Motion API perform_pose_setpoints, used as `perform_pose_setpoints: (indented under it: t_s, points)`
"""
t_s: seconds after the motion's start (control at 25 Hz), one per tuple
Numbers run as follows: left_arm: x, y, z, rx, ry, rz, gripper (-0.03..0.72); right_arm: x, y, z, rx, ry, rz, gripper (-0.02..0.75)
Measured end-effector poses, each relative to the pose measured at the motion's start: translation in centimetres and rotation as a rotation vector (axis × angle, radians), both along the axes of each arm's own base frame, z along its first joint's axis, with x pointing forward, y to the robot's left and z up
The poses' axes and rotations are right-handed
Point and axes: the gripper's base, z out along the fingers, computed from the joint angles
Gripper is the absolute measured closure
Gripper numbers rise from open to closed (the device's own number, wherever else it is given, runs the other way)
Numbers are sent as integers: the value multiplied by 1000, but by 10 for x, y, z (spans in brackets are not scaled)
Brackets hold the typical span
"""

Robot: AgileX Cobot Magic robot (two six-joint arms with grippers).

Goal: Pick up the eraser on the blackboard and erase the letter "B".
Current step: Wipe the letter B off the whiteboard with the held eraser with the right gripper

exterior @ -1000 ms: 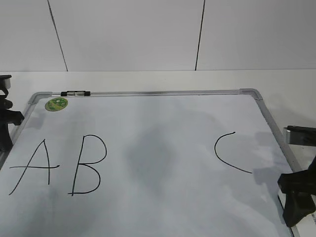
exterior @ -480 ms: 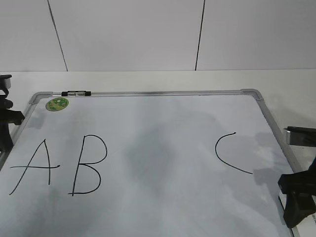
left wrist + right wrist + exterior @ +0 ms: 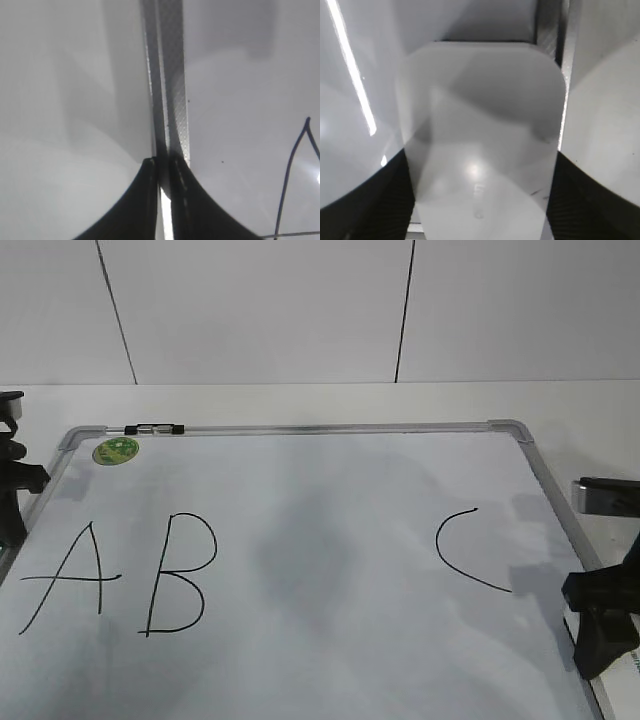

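The blackboard (image 3: 330,490) is a white board in a silver frame lying flat. On it are a black "A" (image 3: 65,580), the letter "B" (image 3: 180,575) and a "C" (image 3: 465,550). The white eraser (image 3: 480,100) fills the right wrist view, over the board (image 3: 355,130) next to its right frame. My right gripper (image 3: 481,165) is shut on the eraser's two long sides; it is at the lower right edge (image 3: 600,640), far from the "B". My left gripper (image 3: 164,162) is shut and empty over the board's left frame (image 3: 12,510).
A round green sticker (image 3: 115,450) and a small clip (image 3: 152,428) are at the board's top left. The white table (image 3: 300,400) runs behind the board to a white panelled wall. A stroke of the "A" (image 3: 290,190) shows in the left wrist view.
My right gripper has shifted slightly up at the board's right edge. The left gripper and the letters have not changed.
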Motion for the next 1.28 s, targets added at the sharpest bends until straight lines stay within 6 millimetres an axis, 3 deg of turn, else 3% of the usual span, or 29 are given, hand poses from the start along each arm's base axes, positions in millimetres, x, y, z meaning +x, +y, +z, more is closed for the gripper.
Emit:
perform_pose_setpoints:
  t_s: [0.28,0.64,0.76,0.96,1.28]
  points:
    - [0,0,0,0,0,0,667,9,3,23,17,32,52,181]
    - [0,0,0,0,0,0,667,47,17,79,52,-184,80,181]
    - [0,0,0,0,0,0,667,55,41,96,69,-240,142,181]
    - [0,0,0,0,0,0,667,67,102,105,99,-281,293,181]
    - [0,0,0,0,3,0,668,91,185,83,101,-287,470,181]
